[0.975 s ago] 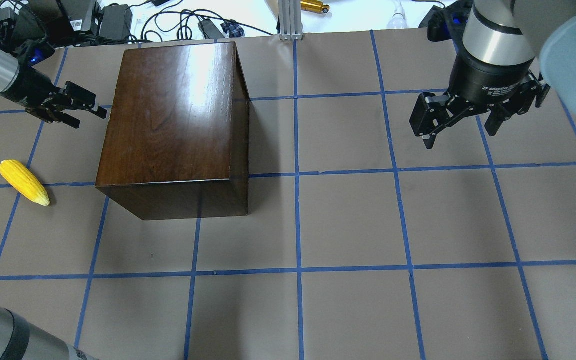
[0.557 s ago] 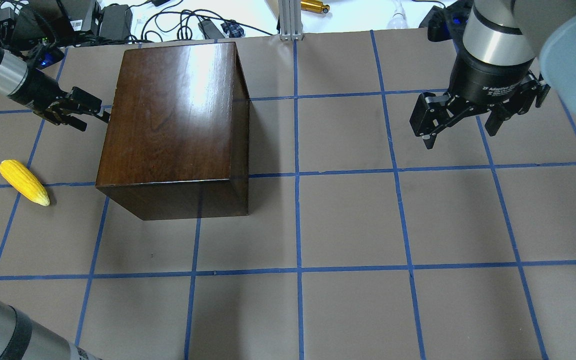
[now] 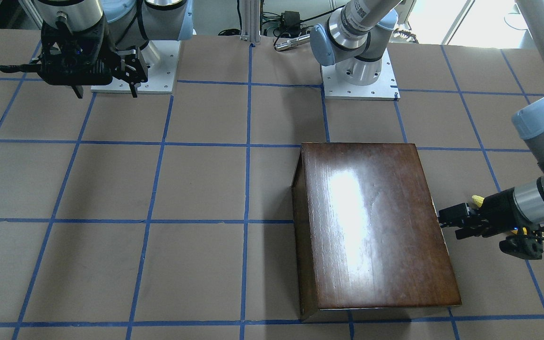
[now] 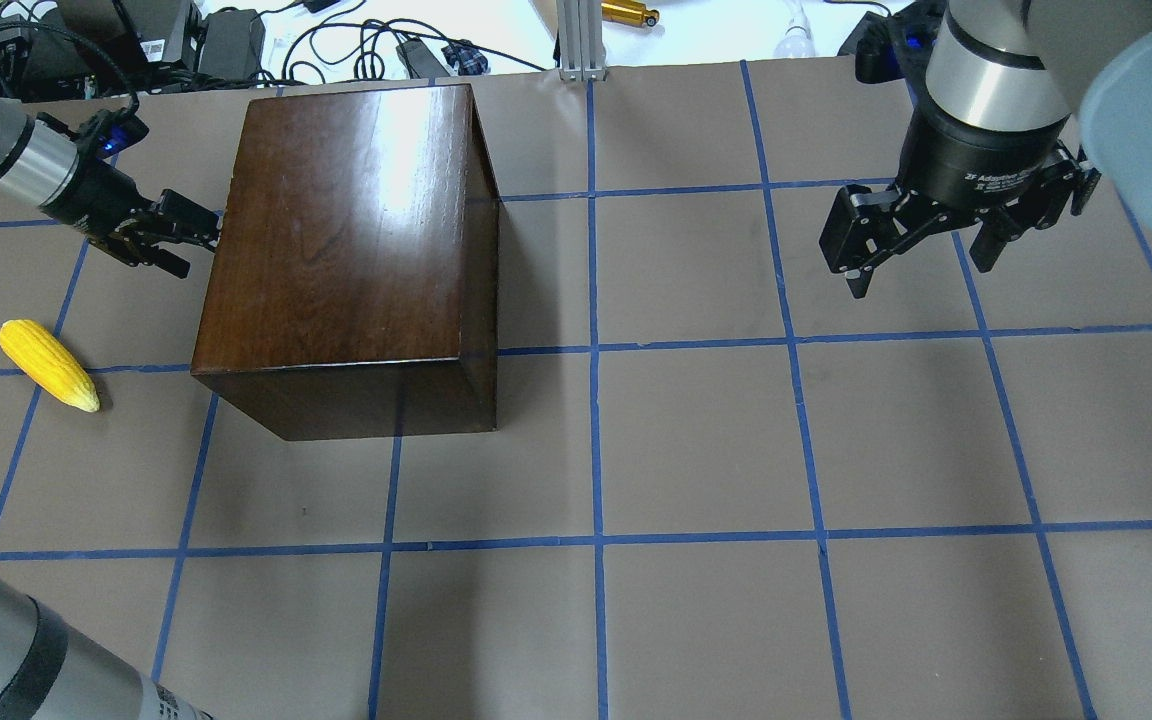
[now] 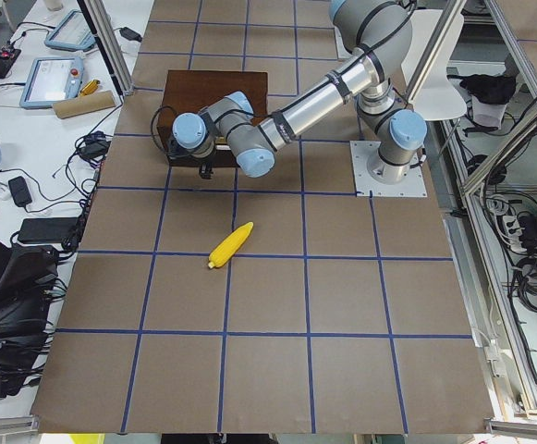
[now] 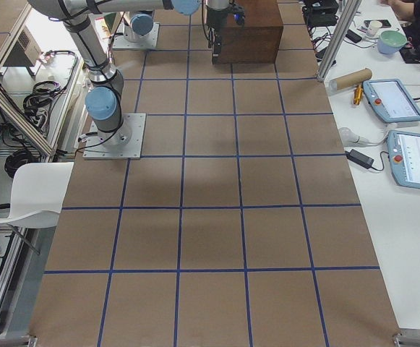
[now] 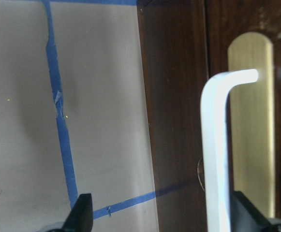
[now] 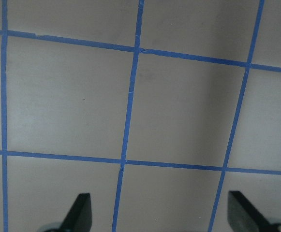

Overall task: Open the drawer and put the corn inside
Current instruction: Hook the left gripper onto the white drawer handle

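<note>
The glossy dark-brown box stands left of centre on the table, and its drawer is shut. The drawer's dark front panel carries a white bar handle on a brass plate. My left gripper is open at the box's left face, with the handle between its fingertips and close to the right one. The yellow corn lies on the table nearer the robot than this gripper. My right gripper is open and empty, hovering over the table's right part.
Cables and power bricks and an aluminium post lie beyond the table's far edge. The arm bases stand at the robot's side. Tablets sit on the side bench.
My left gripper has moved right, up to the box's left face and its handle. The right arm, the corn and the box have not moved.
</note>
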Controlling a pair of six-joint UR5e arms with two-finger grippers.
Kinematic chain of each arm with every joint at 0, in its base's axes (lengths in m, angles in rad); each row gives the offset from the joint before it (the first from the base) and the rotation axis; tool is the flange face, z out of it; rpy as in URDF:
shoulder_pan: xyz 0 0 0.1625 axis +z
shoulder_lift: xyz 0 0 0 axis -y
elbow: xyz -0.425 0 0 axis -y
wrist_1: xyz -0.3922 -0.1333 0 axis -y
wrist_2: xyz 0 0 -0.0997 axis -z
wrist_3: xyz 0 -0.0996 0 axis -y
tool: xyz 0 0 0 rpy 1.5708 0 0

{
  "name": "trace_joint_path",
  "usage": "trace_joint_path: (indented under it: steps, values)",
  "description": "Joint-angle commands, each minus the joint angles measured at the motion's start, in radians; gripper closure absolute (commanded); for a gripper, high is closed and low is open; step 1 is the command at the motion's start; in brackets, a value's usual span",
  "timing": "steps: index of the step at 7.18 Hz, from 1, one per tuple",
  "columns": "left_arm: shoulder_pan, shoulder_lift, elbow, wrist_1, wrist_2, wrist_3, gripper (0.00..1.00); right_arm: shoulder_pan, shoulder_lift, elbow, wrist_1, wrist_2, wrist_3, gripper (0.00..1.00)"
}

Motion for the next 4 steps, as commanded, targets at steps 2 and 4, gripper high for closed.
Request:
trace_joint_path:
  steps: [2, 4]
  values:
    - [0.000, -0.024, 0.003, 0.008, 0.001, 0.001, 0.00, 0.000, 0.001, 0.000, 0.000, -0.001, 0.000, 0.00]
    - [0.000, -0.032, 0.009, 0.014, 0.001, 0.003, 0.00, 0.000, 0.001, 0.000, 0.000, 0.001, 0.000, 0.00]
